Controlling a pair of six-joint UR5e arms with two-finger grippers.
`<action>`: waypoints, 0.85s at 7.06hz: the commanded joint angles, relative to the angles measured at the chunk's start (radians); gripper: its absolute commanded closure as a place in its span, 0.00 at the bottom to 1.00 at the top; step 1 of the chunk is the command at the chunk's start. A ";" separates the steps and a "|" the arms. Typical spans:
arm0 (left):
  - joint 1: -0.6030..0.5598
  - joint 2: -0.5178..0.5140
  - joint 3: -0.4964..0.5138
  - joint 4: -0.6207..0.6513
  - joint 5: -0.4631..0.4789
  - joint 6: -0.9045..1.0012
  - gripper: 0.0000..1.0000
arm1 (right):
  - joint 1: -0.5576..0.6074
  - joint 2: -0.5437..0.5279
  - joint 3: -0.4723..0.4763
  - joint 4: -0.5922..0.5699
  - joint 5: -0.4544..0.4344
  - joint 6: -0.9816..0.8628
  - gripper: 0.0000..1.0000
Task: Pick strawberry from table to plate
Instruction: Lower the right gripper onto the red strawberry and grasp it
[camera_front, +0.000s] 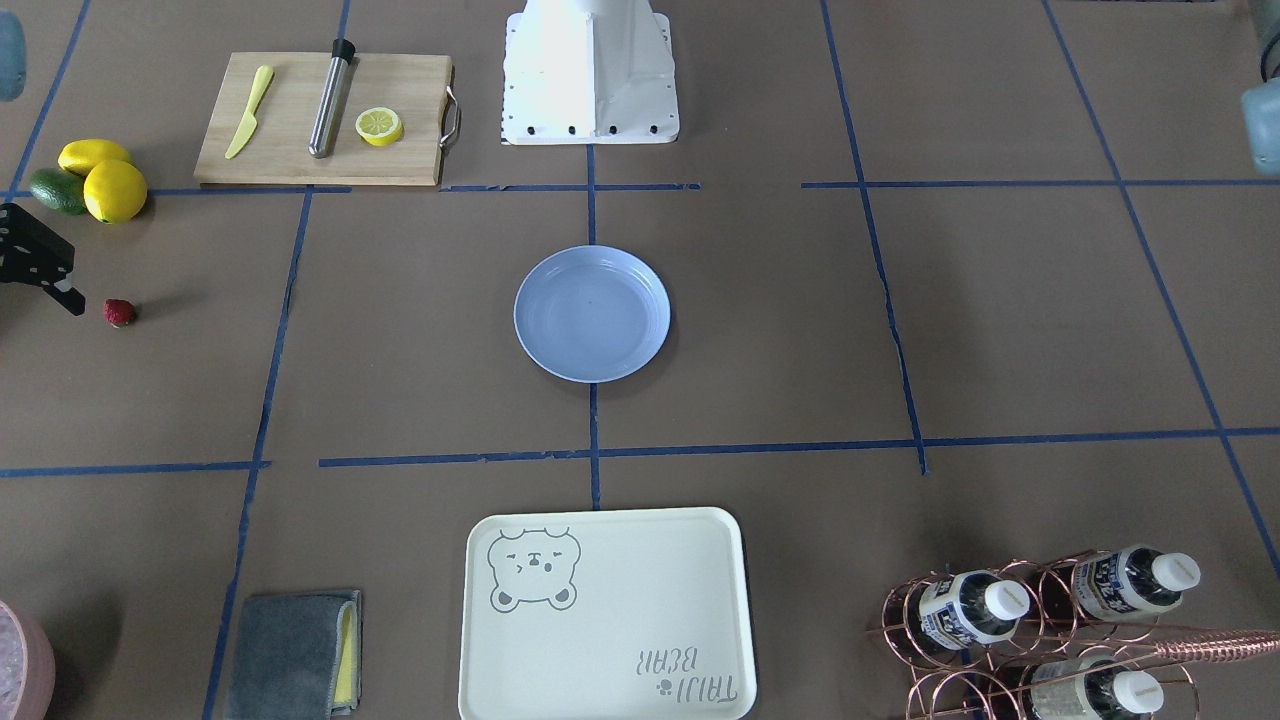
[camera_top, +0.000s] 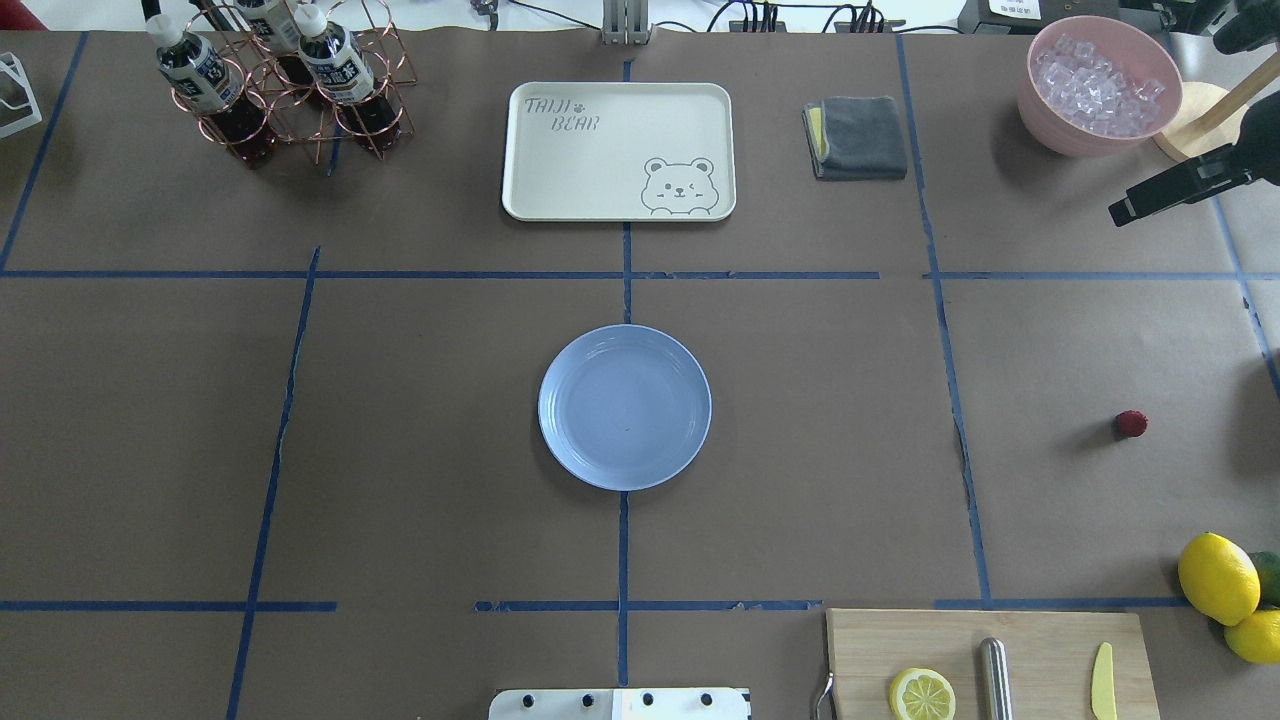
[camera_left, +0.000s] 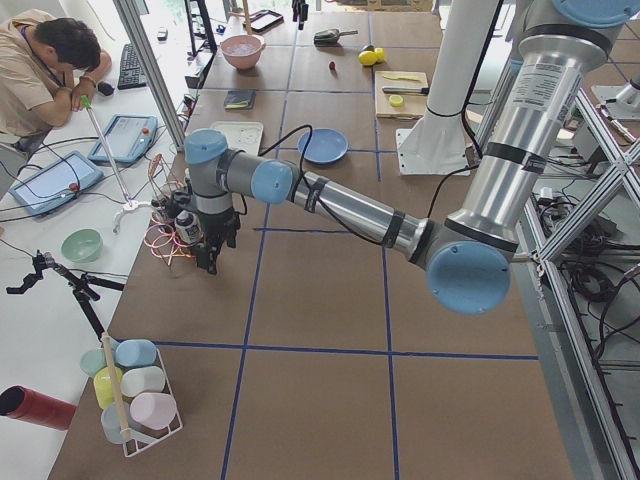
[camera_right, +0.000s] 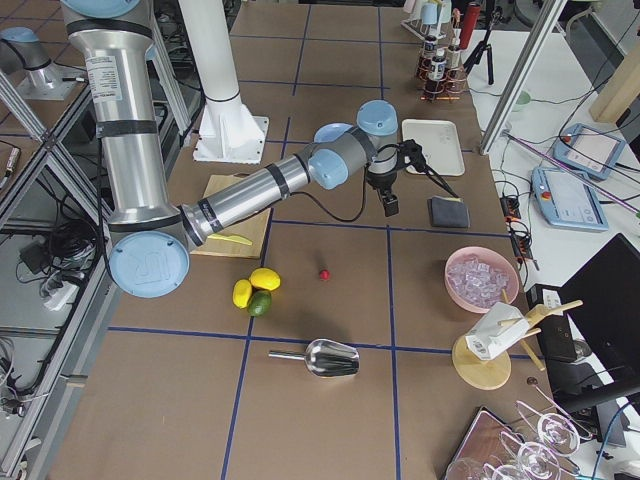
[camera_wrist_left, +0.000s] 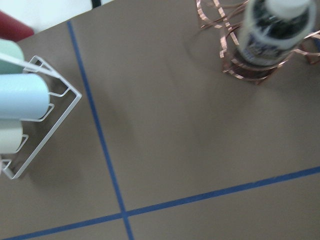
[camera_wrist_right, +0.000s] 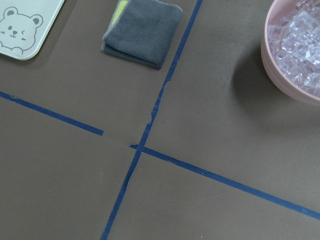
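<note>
Two open jaws: left gripper (camera_left: 207, 262) beside bottles (camera_left: 186, 228), right gripper (camera_front: 68, 296) apart from strawberry (camera_front: 119, 312).

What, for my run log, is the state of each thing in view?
strawberry: on the table, not grasped.
plate: empty.
tray: empty.
cloth: folded.
bottles: capped, racked.
pink bowl: filled with ice.
lemon half: cut face up.
right end effector: open.

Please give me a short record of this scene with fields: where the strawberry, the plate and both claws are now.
strawberry: on the table, robot's right side, far from plate
plate: table centre, empty
right claw: above table, away from strawberry; open
left claw: beside bottle rack; open
task: not started
</note>
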 joint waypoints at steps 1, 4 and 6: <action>-0.129 0.188 0.016 -0.080 -0.186 0.055 0.00 | -0.016 -0.001 0.004 0.003 -0.003 0.024 0.00; -0.139 0.204 -0.009 -0.067 -0.109 0.047 0.00 | -0.122 -0.113 0.022 0.094 -0.099 0.108 0.00; -0.139 0.204 -0.023 -0.070 -0.107 0.047 0.00 | -0.266 -0.224 -0.008 0.347 -0.255 0.263 0.00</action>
